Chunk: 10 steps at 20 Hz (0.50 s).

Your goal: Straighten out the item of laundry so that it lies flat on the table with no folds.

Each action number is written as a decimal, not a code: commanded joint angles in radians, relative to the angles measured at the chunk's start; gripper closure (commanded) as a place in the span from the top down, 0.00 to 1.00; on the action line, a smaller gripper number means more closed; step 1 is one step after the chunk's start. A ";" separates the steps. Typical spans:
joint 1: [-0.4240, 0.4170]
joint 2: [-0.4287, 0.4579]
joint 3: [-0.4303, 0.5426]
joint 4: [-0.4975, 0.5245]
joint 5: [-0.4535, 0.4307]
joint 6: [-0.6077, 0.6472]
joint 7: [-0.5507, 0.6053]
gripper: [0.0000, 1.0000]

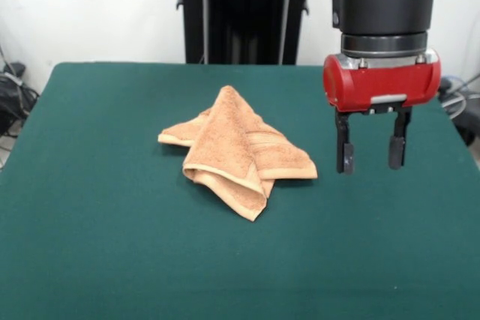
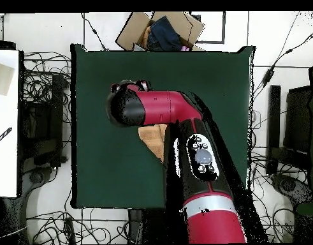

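Observation:
The item of laundry, a light orange-tan terry towel, lies crumpled and folded over itself near the middle of the dark green table. One corner peaks upward and layered folds hang toward the front. My gripper hangs to the right of the towel, above the table, open with nothing between its two black fingers. In the overhead view the arm covers most of the towel; only a tan patch shows beside the arm, and the gripper itself is hidden under the wrist.
Past the table's far edge in the overhead view lies a cardboard box with dark cloth in it. Cables run over the floor around the table. A white surface stands to the left of the table.

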 commanded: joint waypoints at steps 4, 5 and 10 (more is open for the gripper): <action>0.060 0.017 -0.079 -0.071 0.035 0.231 0.159 1.00; 0.061 0.020 -0.080 -0.074 0.033 0.230 0.156 1.00; 0.055 0.055 -0.070 -0.113 0.023 0.225 0.144 1.00</action>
